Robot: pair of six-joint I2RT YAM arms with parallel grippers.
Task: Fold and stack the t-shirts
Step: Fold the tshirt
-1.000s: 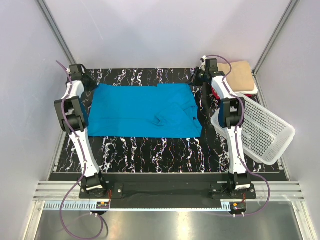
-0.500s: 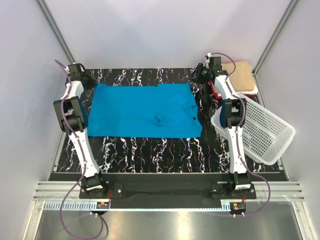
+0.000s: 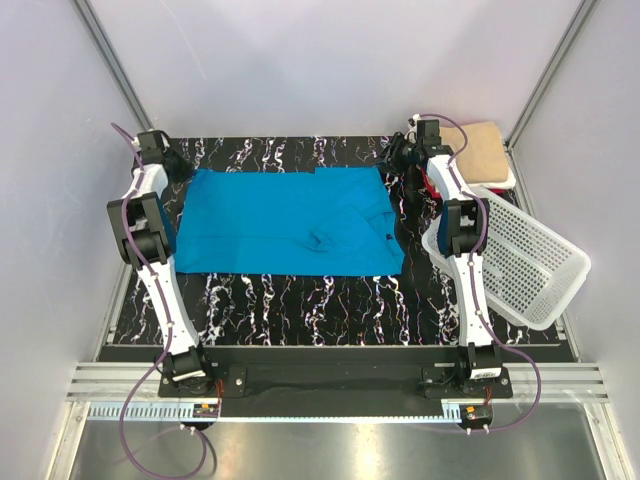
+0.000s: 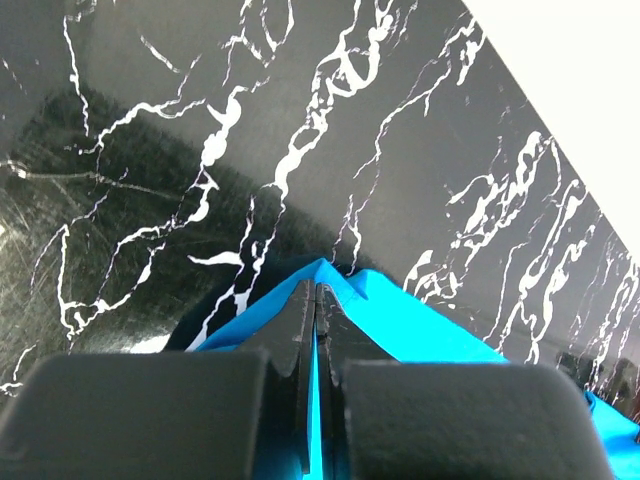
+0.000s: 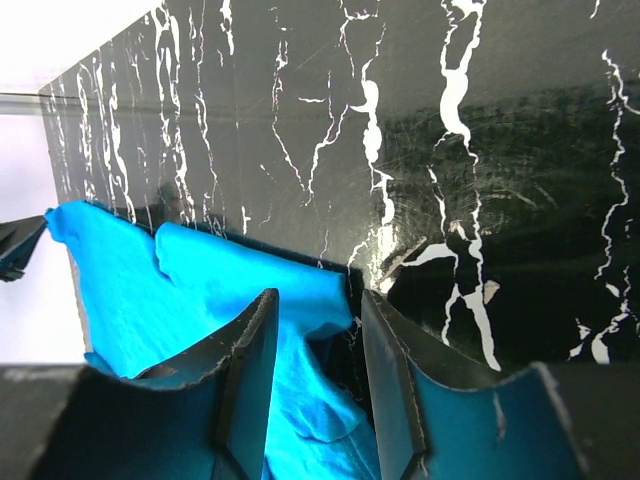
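Where the scene is taken from above, a blue tee (image 3: 290, 220) is seen spread nearly flat across the middle of the desk (image 3: 300, 300), with a small pucker right of its centre. The left tool (image 3: 178, 165) is set at the tee's far left corner and the right tool (image 3: 400, 157) just beside its far right corner. Folded tees (image 3: 485, 150), tan on top, are stacked at the far right corner of the desk, next to a tilted basket (image 3: 530, 265). By the left wrist view, the left tool is shown closed, with a thin fold of blue cloth pinched between its fingers and raised slightly off the desk. By the right wrist view, the right tool is shown with its fingers apart. The tee's edge lies under and behind the gap, and nothing is clamped. The step in hand is judged to be the laying-out of the tee before its first fold. If the spreading is done, the left pinch must be opened without the corner being dragged. If the fold is to start from the far edge, the right fingers must be closed on their corner, so that both corners can be lifted together.
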